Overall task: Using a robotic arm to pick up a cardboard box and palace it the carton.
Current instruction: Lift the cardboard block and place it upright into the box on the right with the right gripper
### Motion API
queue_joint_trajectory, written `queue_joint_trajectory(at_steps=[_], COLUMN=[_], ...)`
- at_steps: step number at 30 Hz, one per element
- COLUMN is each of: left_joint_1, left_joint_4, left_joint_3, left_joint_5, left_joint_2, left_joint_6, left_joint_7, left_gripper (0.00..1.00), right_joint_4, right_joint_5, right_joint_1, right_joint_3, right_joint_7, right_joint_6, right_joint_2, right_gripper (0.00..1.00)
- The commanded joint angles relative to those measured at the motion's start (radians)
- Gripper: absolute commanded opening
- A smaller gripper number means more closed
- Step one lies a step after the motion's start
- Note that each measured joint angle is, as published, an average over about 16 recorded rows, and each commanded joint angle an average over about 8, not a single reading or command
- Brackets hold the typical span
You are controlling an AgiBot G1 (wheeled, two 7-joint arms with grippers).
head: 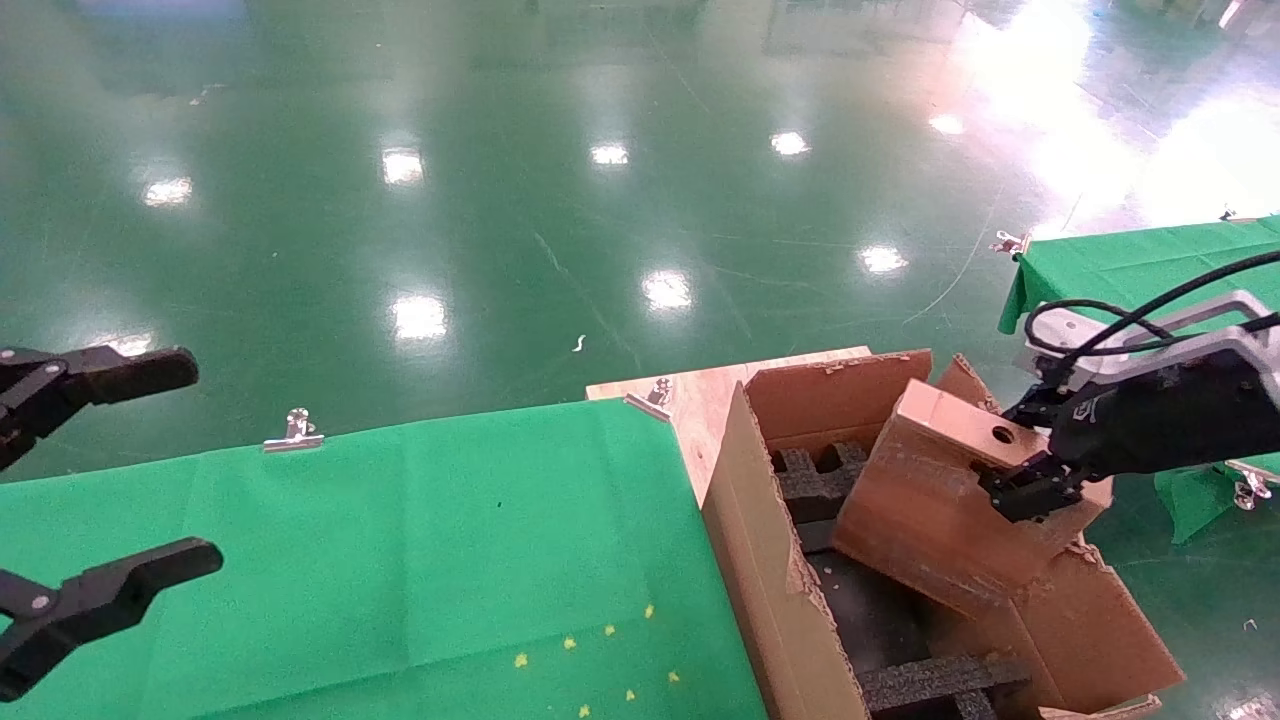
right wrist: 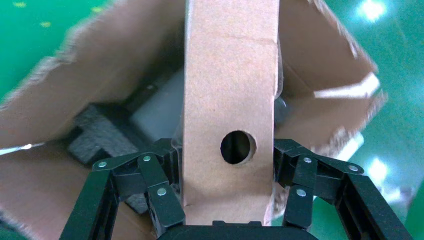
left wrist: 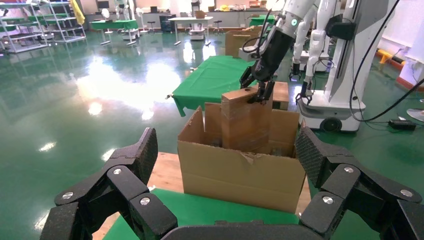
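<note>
Green shop floor behind, my right gripper [head: 1035, 487] clamps the tilted box [head: 940, 500] half inside the carton [head: 770, 580] at right, left gripper [head: 95, 500] spread wide and idle; if released now, I judge it may wedge on the foam [head: 935, 680].

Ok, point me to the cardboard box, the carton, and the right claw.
cardboard box [head: 925, 505], head view, on its broad tilted side face.
carton [head: 765, 560], head view, on its outer left wall.
right claw [right wrist: 227, 192], right wrist view, midway between its fingertips, shut on the cardboard box.
</note>
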Motion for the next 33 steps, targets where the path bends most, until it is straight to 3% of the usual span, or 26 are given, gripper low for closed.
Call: queue_joint_trajectory(at_steps=[1,9,17,33], left_joint_1=[0.000,0.000,0.000,0.000], left_joint_4=[0.000,0.000,0.000,0.000], left_joint_3=[0.000,0.000,0.000,0.000], left_joint_5=[0.000,0.000,0.000,0.000], left_joint_2=[0.000,0.000,0.000,0.000], left_joint_6=[0.000,0.000,0.000,0.000], left_joint_7=[0.000,0.000,0.000,0.000], left_gripper=[1.00,1.00,1.00,1.00], right_joint_4=[0.025,0.217,0.352,0.364], right_joint_5=[-0.012,-0.159,-0.354,-0.484], right_joint_1=[-0.024,-0.073,-0.097,-0.129], right_joint_3=[-0.009,-0.052,-0.090,-0.119], right_joint_7=[0.065,0.457,0.812,1.163], right_joint_6=[0.049,0.185,0.221,0.184], right_joint_2=[0.003,0.060,0.072,-0.005], right_gripper=[0.00,0.00,0.00,0.00])
